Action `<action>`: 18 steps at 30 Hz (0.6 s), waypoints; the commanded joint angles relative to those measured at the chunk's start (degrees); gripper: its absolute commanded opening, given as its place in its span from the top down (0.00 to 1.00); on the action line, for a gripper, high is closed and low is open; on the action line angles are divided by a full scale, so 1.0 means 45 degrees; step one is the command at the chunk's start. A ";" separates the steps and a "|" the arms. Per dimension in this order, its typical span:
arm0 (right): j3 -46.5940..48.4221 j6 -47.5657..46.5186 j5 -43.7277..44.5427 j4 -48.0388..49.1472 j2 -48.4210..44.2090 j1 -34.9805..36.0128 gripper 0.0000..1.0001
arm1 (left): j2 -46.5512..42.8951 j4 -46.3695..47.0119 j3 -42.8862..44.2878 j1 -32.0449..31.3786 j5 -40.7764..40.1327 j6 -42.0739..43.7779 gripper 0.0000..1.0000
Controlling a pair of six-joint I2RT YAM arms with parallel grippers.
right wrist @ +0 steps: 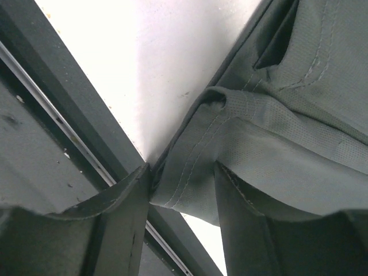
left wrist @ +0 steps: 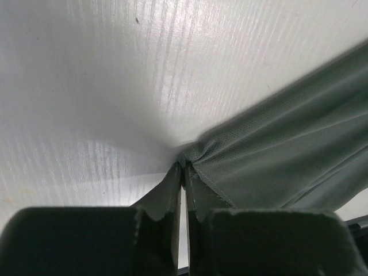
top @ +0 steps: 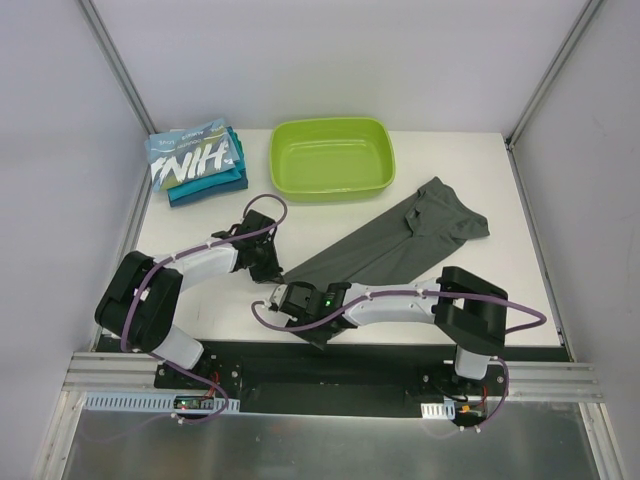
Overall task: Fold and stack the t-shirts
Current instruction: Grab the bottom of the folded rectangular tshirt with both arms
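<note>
A dark grey t-shirt [top: 400, 245] lies stretched diagonally across the table, from near the front centre toward the back right. My left gripper [top: 270, 266] is at its left corner. In the left wrist view the gripper [left wrist: 185, 167] is shut on a bunched corner of the grey cloth [left wrist: 276, 161]. My right gripper [top: 287, 301] is at the shirt's near edge. In the right wrist view it [right wrist: 181, 178] is closing on the stitched hem [right wrist: 201, 167]. A folded light blue shirt with white letters [top: 193, 160] lies on folded teal shirts [top: 212, 186] at the back left.
A lime-green plastic tub [top: 332, 158] stands at the back centre, just beyond the grey shirt. The table's front edge with its black rail [right wrist: 63, 132] is right beside my right gripper. Metal frame posts stand at both back corners.
</note>
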 commanded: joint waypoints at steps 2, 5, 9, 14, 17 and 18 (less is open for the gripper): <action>-0.0318 0.0318 0.0030 -0.0013 -0.0028 0.0024 0.59 | 0.0037 -0.0136 -0.0425 -0.0068 0.0056 0.0066 1.00; -0.0473 0.0396 -0.0963 0.0258 -0.0125 0.0024 0.74 | -0.0470 -0.0194 -0.0718 -0.0068 -0.0353 0.0008 1.00; -0.0806 0.0923 -0.2448 0.1059 -0.0477 0.0024 0.91 | -0.1719 -0.0506 -0.1361 -0.0068 -0.0879 -0.0148 1.00; -0.1040 0.1470 -0.3095 0.1665 -0.0964 0.0024 0.94 | -0.3983 -0.1657 -0.2026 -0.0068 -0.2070 -0.0558 1.00; -0.1527 0.1958 -0.4031 0.2757 -0.1821 0.0024 0.99 | -0.5000 -0.1835 -0.2164 -0.0068 -0.1860 -0.0598 1.00; -0.1625 0.2017 -0.4169 0.2915 -0.2115 0.0043 0.99 | -0.5254 -0.1796 -0.2144 -0.0126 -0.1394 -0.0791 1.00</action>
